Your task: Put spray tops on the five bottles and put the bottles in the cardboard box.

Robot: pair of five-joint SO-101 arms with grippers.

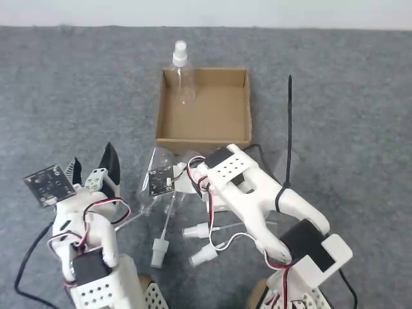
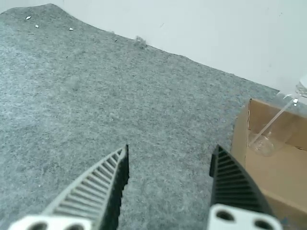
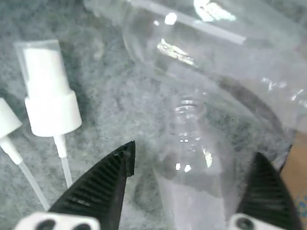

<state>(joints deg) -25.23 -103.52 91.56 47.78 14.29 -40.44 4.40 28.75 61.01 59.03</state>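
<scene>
The grey-carpeted bench (image 1: 347, 96) carries everything. The cardboard box (image 1: 219, 112) sits open at 12 o'clock of the work area. One capped bottle (image 1: 185, 84) already lies in its 11 o'clock corner, spray head poking over the far wall. By my reckoning one of five is done and four remain.

The right gripper (image 3: 194, 153) hangs just at 6 o'clock of the box, over a heap of clear bottles (image 1: 158, 174). Its fingers are spread wide and grip nothing, straddling the body of one uncapped bottle (image 3: 187, 115). The left gripper (image 2: 170, 153) is well off at 9 o'clock of the heap, fingers likewise released, above bare bench with the box off to its right.

At least three loose spray tops (image 1: 196, 230) lie at 6 o'clock of the heap, thin dip tubes attached. One spray top (image 3: 50, 103) rests just beside the right fingers.

The step in hand looks like picking up a bottle for capping. To do it well:
- Close on the body below the shoulder, not on the neck, since the thread must stay free.
- Squeeze gently, because thin clear plastic may buckle or squirt out.
- Lift clear of the neighbouring bottles before turning it.
- Have the other arm take a top by its collar, feed the tube into the neck first, then seat it.
</scene>
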